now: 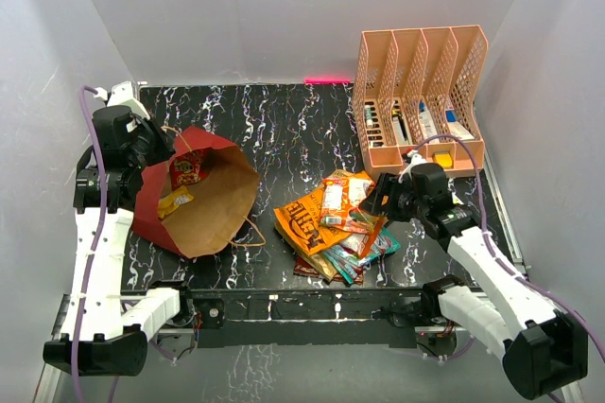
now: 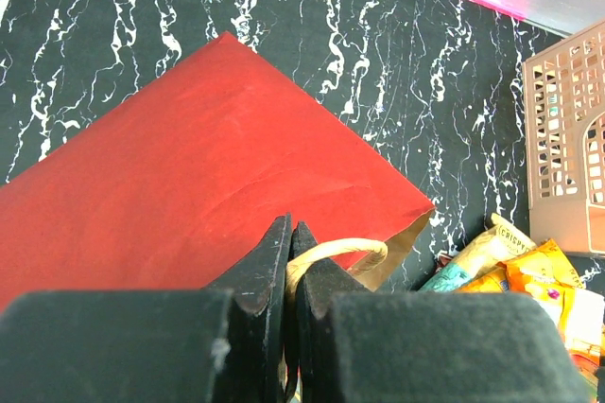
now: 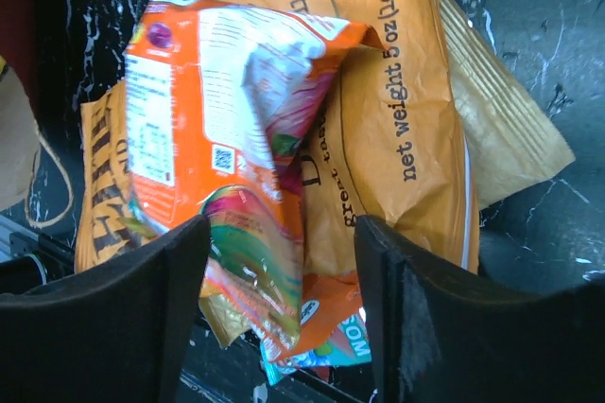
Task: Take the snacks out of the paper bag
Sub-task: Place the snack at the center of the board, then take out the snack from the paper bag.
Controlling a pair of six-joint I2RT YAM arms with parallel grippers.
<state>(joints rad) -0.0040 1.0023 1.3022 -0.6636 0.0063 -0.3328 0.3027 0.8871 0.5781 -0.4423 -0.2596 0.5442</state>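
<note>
while most snacks (image 1: 336, 223) lie piled right of the bag (image 1: 203, 209), two packets (image 1: 187, 171) sit inside; left gripper (image 2: 291, 233) pinches its handle (image 2: 345, 249), right gripper (image 3: 282, 233) gapes wide over the pile, gripping nothing.

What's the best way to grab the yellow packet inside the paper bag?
Probably pinch the yellow packet by its end nearest the mouth, reaching in from the right: the paper bag lies on its side, mouth open that way, packet flat on its lower wall.

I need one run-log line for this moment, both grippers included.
left gripper: shut on handle of paper bag | right gripper: open over snack pile | bag: two packets inside
</note>
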